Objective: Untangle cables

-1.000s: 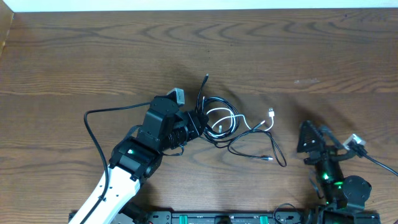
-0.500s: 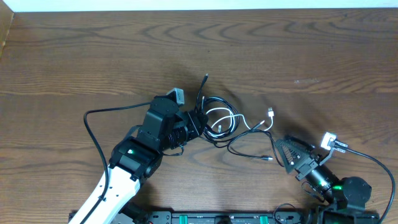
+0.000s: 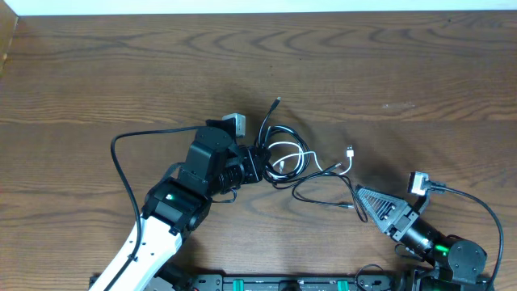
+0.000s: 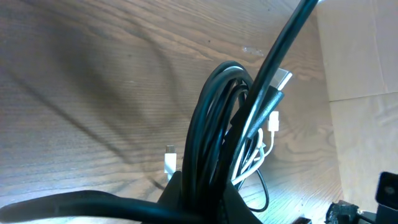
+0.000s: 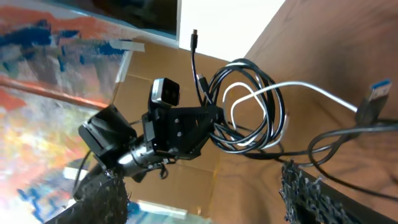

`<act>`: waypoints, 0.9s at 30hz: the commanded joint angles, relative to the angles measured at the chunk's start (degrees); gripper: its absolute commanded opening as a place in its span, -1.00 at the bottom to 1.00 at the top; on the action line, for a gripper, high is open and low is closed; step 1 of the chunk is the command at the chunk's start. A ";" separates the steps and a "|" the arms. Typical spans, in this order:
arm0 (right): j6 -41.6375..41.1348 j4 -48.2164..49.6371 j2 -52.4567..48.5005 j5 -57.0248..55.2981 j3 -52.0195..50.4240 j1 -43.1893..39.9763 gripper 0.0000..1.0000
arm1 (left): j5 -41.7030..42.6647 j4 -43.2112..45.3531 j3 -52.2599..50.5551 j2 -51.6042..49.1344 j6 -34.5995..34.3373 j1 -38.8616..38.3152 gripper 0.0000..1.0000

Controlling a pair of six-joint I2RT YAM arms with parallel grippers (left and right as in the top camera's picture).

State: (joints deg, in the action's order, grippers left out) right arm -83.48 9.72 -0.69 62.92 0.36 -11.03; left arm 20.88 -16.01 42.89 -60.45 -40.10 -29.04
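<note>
Untangling looks barely begun: the cables (image 3: 284,158) hang knotted above mid table (image 3: 97,73). My left gripper (image 3: 255,164) clamps their black coil (image 4: 211,143); my right gripper (image 3: 365,200), jaws wide and empty, hovers just right of them.

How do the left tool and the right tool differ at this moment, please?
The left tool is shut on the coiled black cables, while the right tool is open and holds nothing. The left tool sits at the coil's left edge; the right tool points at a loose black cable end. Both are well above the table.
</note>
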 commanded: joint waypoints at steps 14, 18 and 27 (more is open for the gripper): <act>-5.92 0.11 0.31 -3.50 -0.07 -0.11 0.33 | 5.05 2.62 1.16 0.22 -2.34 -0.20 -0.85; -8.72 -0.15 0.31 -5.66 -0.07 -0.11 0.25 | 6.86 4.59 1.16 0.22 -1.84 -0.22 -0.85; -14.43 -0.31 0.31 -8.85 -0.07 1.44 0.22 | 6.99 6.95 1.16 0.22 3.34 -2.91 -0.85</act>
State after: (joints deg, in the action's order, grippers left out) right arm -95.13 9.43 -0.69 56.86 0.36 -10.63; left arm 26.70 -9.91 42.89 -60.45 -40.42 -30.74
